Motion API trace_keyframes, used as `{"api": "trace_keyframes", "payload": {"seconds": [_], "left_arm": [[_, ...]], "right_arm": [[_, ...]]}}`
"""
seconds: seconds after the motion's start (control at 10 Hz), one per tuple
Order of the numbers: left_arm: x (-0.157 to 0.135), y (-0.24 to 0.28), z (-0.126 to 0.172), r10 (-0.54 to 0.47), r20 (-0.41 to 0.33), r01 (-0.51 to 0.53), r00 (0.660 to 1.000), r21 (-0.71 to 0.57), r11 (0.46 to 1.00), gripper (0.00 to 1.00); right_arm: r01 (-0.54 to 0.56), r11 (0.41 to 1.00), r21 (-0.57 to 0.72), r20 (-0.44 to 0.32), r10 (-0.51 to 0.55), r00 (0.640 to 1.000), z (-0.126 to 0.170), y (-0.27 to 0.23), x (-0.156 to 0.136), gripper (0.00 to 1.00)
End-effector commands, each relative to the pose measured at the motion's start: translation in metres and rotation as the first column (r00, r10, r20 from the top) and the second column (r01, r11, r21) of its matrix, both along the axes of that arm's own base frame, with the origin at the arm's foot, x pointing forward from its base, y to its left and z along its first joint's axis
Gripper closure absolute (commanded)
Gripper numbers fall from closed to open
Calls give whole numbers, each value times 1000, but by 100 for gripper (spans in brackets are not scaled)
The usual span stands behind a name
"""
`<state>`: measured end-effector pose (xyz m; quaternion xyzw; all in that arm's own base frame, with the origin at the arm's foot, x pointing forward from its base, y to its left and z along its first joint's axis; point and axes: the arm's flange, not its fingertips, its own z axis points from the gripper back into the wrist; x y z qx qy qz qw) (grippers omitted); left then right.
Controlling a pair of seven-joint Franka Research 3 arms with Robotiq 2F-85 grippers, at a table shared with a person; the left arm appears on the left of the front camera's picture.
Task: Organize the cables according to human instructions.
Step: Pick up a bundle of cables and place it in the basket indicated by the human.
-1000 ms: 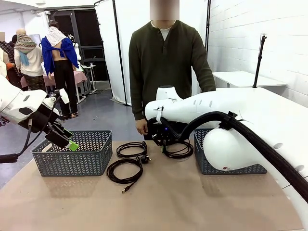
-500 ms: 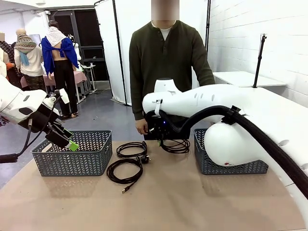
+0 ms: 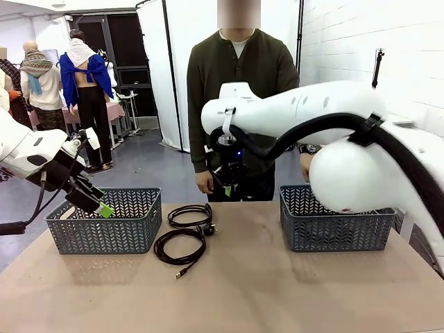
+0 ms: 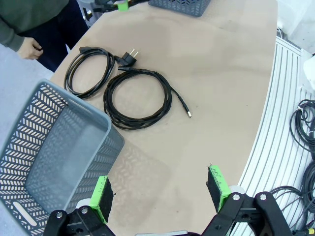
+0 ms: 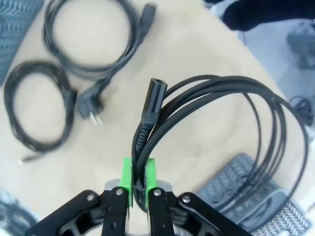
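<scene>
Braided cable (image 5: 153, 94) is dangling, clamped in the right claw (image 5: 139, 179) above the counter (image 3: 277, 291); left claw (image 4: 160, 192) is hovering, spread apart, by a grey basket (image 4: 59, 142).

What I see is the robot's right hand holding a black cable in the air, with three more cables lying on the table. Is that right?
Not quite: two cables lie on the table, not three. The left wrist view shows them: a mains cable with its plug and a thinner coiled cable. The right hand does hold a black cable in the air.
</scene>
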<state>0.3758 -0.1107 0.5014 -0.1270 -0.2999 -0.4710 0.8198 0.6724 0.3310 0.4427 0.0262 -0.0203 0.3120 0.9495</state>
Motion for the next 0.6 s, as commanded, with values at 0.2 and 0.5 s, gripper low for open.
{"api": "trace_keyframes", "payload": {"seconds": [0.2, 0.5], "left_arm": [[2, 4, -3, -21, 2, 21, 1000, -12, 1000, 0], [2, 4, -3, -21, 2, 21, 1000, -12, 1000, 0]], "right_arm": [[-338, 930, -145, 32, 346, 938, 33, -68, -75, 100], [-520, 846, -117, -30, 521, 853, 45, -119, -87, 100]]}}
